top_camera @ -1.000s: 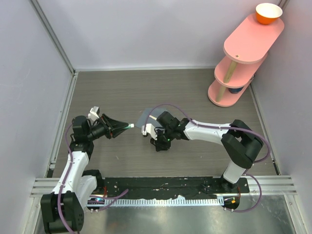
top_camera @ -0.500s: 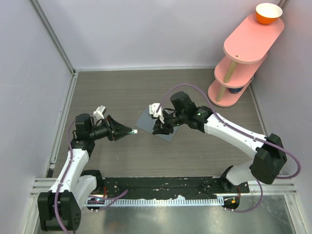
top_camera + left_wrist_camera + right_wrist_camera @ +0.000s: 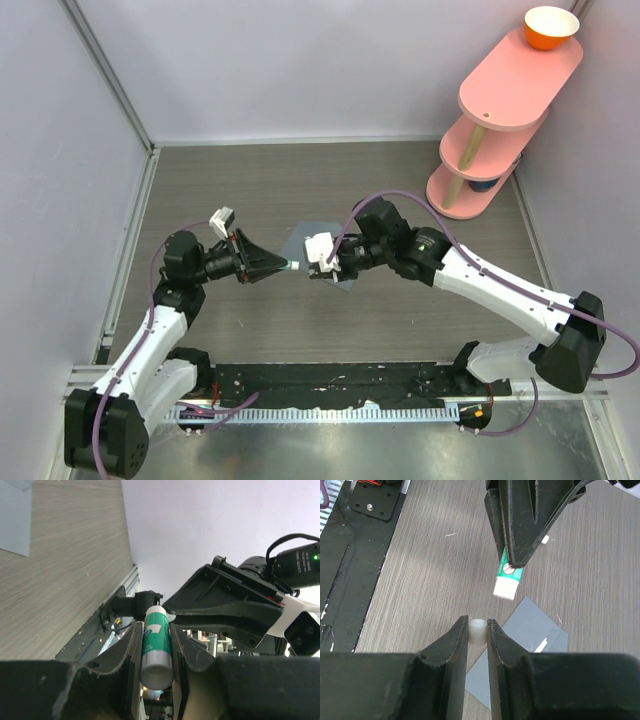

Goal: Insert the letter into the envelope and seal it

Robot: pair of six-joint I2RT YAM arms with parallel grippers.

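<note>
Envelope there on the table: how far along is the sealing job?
Done: the glue stick looks uncapped. In hand: the left fingers grip it and the right fingers pinch a small white cap, both near the envelope, which lies flat on the table. Left: gluing the flap and pressing it shut. Whether the letter is inside cannot be seen.

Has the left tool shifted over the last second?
Yes. The left tool, gripping the glue stick, has moved right, toward the pink shelf.
</note>
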